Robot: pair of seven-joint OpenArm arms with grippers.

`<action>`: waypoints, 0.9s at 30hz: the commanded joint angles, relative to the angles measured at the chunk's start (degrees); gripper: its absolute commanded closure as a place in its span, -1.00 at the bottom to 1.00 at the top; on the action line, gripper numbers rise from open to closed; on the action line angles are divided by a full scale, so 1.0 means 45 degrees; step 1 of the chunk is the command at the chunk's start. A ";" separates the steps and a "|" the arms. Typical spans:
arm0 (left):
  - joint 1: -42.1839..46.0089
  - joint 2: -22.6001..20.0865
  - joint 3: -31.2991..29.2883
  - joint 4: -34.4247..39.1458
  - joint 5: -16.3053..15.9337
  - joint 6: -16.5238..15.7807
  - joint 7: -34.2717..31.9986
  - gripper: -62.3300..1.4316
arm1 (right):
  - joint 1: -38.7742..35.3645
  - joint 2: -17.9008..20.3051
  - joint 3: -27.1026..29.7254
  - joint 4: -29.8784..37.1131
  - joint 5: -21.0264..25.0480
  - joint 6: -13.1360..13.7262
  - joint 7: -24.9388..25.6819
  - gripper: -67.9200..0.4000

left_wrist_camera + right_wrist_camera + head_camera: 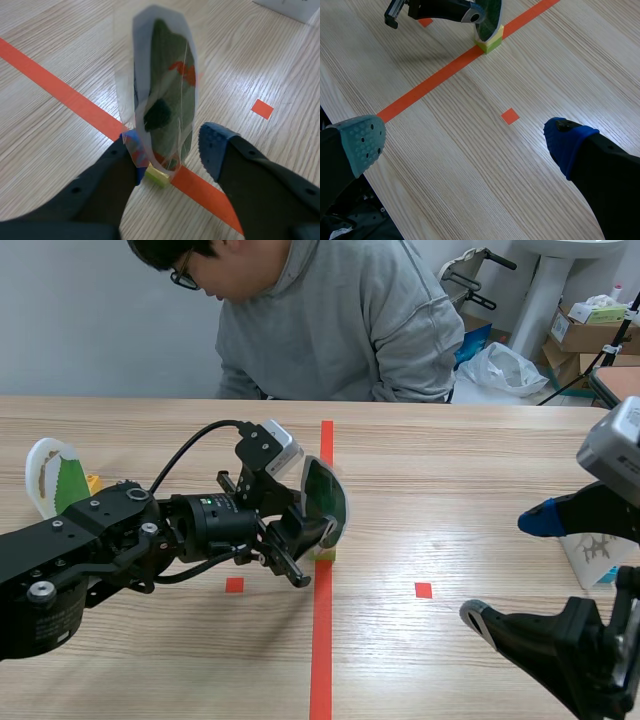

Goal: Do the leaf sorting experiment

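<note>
Currently above table (450, 440): left gripper (172, 150) closing, straddling laminated leaf card (165, 95), one finger seemingly touching it. Wide: right gripper (465, 142), well apart. Card upright in small yellow block (157, 176) on the tape line (322, 640). Risk of toppling it from an off-centre close.

I see a person (340, 330) in a grey hoodie seated across the wooden tabletop (450, 500), at the top centre of my scene view. In the upper right corner, a white plastic bag (505, 368) lies beside stacked cardboard boxes (585, 335) and a white pedestal (545, 285).
</note>
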 commanded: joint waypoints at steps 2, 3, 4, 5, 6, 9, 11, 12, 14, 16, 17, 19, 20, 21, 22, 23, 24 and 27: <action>-0.0141 0.0068 -0.0068 0.0301 -0.0126 -0.0024 -0.0287 0.51 | 0.0155 0.0058 0.0214 0.0073 0.0146 0.0097 0.0238 -1.00; -0.0141 0.0068 -0.0068 0.0301 -0.0126 -0.0024 -0.0287 0.56 | 0.0155 0.0058 0.0214 0.0073 0.0146 0.0097 0.0238 -1.00; -0.0141 0.0068 -0.0068 0.0301 -0.0126 -0.0024 -0.0287 0.61 | 0.0155 0.0058 0.0214 0.0073 0.0146 0.0097 0.0238 -1.00; -0.0141 0.0068 -0.0068 0.0301 -0.0126 -0.0024 -0.0287 0.68 | 0.0155 0.0058 0.0214 0.0073 0.0146 0.0097 0.0238 -1.00; -0.0141 0.0068 -0.0068 0.0301 -0.0126 -0.0024 -0.0282 0.74 | 0.0155 0.0058 0.0214 0.0073 0.0146 0.0097 0.0238 -1.00; -0.0141 0.0068 -0.0068 0.0301 -0.0121 -0.0029 -0.0277 0.79 | 0.0155 0.0058 0.0214 0.0073 0.0146 0.0097 0.0238 -1.00; -0.0141 0.0068 -0.0068 0.0301 -0.0121 -0.0029 -0.0277 0.80 | 0.0155 0.0058 0.0214 0.0073 0.0146 0.0097 0.0238 -1.00; -0.0141 0.0063 -0.0068 0.0301 -0.0121 -0.0029 -0.0277 0.83 | 0.0155 0.0058 0.0214 0.0073 0.0146 0.0097 0.0238 -1.00; -0.0141 0.0063 -0.0068 0.0301 -0.0121 -0.0029 -0.0277 0.83 | 0.0155 0.0058 0.0214 0.0073 0.0146 0.0097 0.0238 -1.00; -0.0141 0.0063 -0.0068 0.0301 -0.0121 -0.0029 -0.0272 0.83 | 0.0155 0.0058 0.0214 0.0073 0.0146 0.0097 0.0238 -1.00; -0.0141 0.0063 -0.0068 0.0301 -0.0121 -0.0029 -0.0272 0.83 | 0.0155 0.0058 0.0214 0.0073 0.0146 0.0097 0.0238 -1.00; -0.0141 0.0063 -0.0068 0.0301 -0.0121 -0.0029 -0.0262 0.83 | 0.0155 0.0058 0.0214 0.0073 0.0146 0.0097 0.0238 -1.00; -0.0141 0.0063 -0.0068 0.0301 -0.0121 -0.0034 -0.0262 0.83 | 0.0155 0.0058 0.0214 0.0073 0.0146 0.0097 0.0238 -1.00; -0.0141 0.0063 -0.0073 0.0306 -0.0121 -0.0034 -0.0262 0.83 | 0.0155 0.0058 0.0214 0.0073 0.0146 0.0097 0.0238 -1.00; -0.0141 0.0063 -0.0073 0.0306 -0.0121 -0.0044 -0.0238 0.83 | 0.0155 0.0058 0.0214 0.0073 0.0146 0.0097 0.0238 -1.00; -0.0141 0.0063 -0.0083 0.0330 -0.0121 -0.0092 -0.0160 0.83 | 0.0155 0.0058 0.0214 0.0073 0.0146 0.0097 0.0238 -1.00; -0.0107 0.0058 -0.0117 0.0384 -0.0121 -0.0185 -0.0121 0.83 | 0.0155 0.0058 0.0214 0.0073 0.0141 0.0097 0.0238 -1.00; 0.0083 -0.0063 -0.0335 0.0865 -0.0126 -0.0403 0.0078 0.83 | 0.0155 0.0058 0.0214 0.0073 0.0092 0.0097 0.0238 -1.00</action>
